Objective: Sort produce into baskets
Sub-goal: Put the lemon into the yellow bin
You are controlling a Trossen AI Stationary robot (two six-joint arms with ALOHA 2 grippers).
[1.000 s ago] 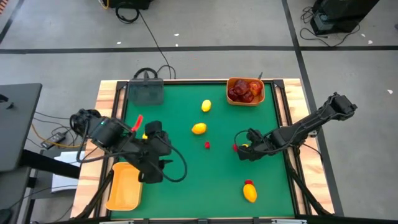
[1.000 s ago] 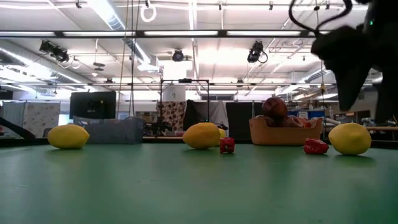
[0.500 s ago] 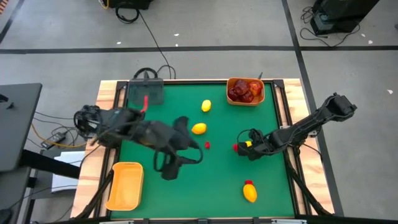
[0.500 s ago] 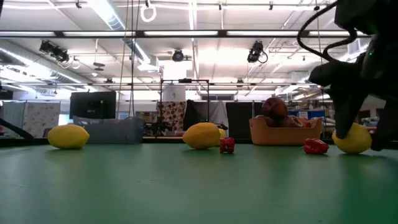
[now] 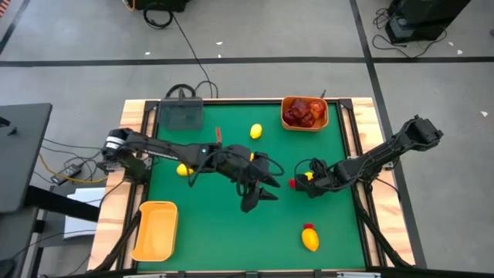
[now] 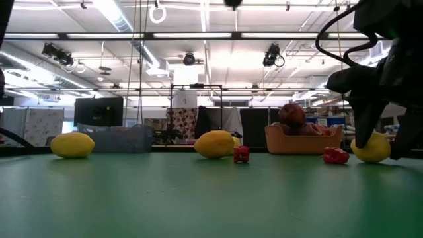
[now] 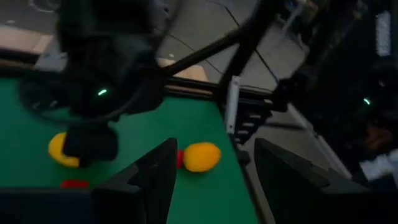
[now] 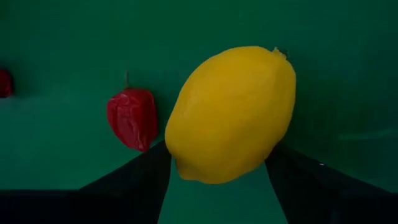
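Near the green counter's [image 5: 231, 224] right edge, the right claw [image 8: 217, 180] straddles a yellow oval lemon [image 8: 231, 112], fingers apart; the left claw [image 5: 262, 185] hovers mid-counter, open.

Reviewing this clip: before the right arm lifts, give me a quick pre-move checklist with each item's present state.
1. Right pincer straddles the lemon: ok.
2. Fingers squeezing the lemon: cannot tell.
3. Small red pepper outside the grasp, beside the lemon: ok.
4. Left pincer open over mid-table, apart from the right arm: ok.
5. Empty orange bin at the left front corner, unobstructed: ok.
6. Orange bin with red fruit at the far edge, upright: ok.
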